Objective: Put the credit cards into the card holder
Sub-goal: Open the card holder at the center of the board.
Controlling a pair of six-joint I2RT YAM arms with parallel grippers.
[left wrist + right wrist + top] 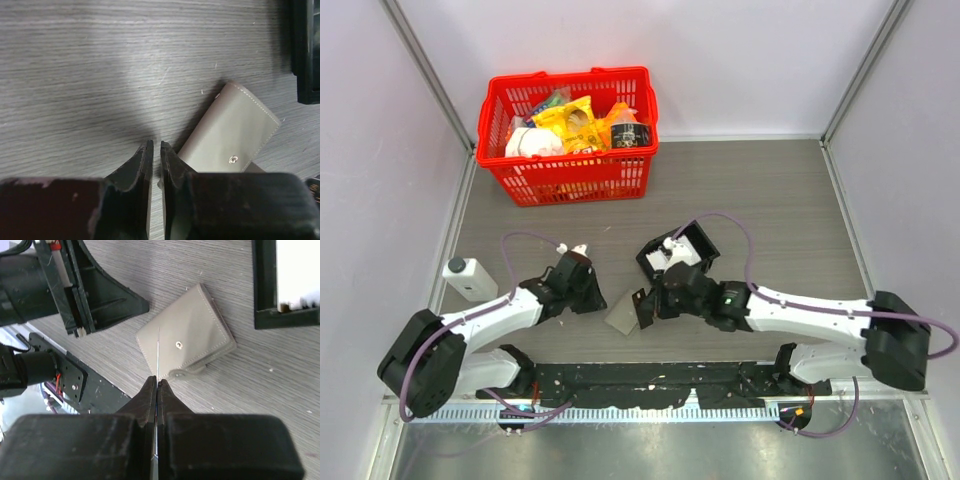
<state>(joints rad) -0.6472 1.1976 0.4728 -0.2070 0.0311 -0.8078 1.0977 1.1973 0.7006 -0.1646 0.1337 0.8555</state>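
Pinching a credit card (158, 347) edge-on between the right fingers (148, 399), clamped tight on its thin white edge, directly over the card holder (186, 339); contact with it not clear. Lying flat and closed on the grey wood-grain table (260, 380), snap stud facing up, near the front middle between both arms. Hovering near the holder's left corner with the left fingers (142, 167), drawn almost together with only a slit between, gripping nothing visible. Flanked on the far side by a black open tray (264, 285) holding more white cards (300, 267). Backed, well apart at the table's far edge, by a red basket (570, 182) of packaged groceries.
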